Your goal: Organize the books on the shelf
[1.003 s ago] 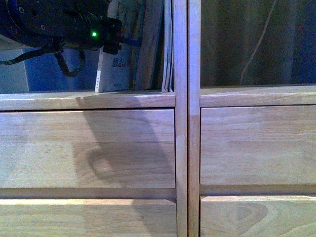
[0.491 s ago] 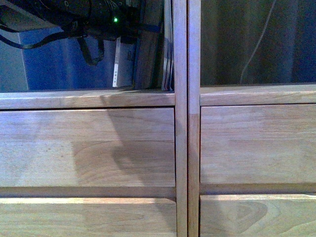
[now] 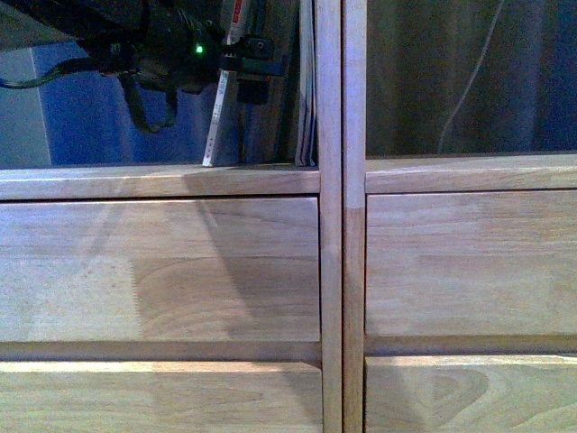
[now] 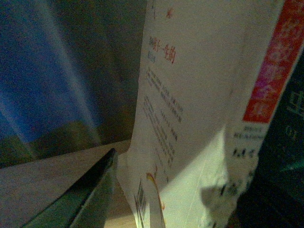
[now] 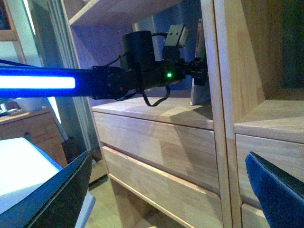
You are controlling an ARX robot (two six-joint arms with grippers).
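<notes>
Looking from the front view, I see my left gripper [image 3: 242,54] high in the left compartment of the shelf [image 3: 162,271], open around the upper part of the white book [image 3: 216,126]; the book is tilted, its lower corner resting on the shelf board and its top leaning to the right; its pale spine faces near; just right of it stands a brown book [image 3: 275,117], and further right a thin booklet [image 3: 306,99] leans against the twin uprights [image 3: 330,271]; the right compartment past the uprights is dim, and I cannot tell what it holds.

Turning to the left wrist view, the white book's cover [image 4: 190,95] fills most of the frame, with small print, a barcode and a red band [image 4: 273,61] along its edge; one dark finger [image 4: 80,199] of the left gripper lies beside that cover, while the other finger is hidden behind the book; a dark cover [image 4: 280,156] sits just beside the book on its other side; the shelf board [image 4: 42,175] shows pale beneath.

Coming to the right wrist view, my right gripper [image 5: 166,159] hangs near, well apart from the shelf, its fingers [image 5: 52,194] spread wide with nothing between them; the left arm [image 5: 118,80] reaches into the left compartment, where the white book [image 5: 196,76] stands close to the upright.
</notes>
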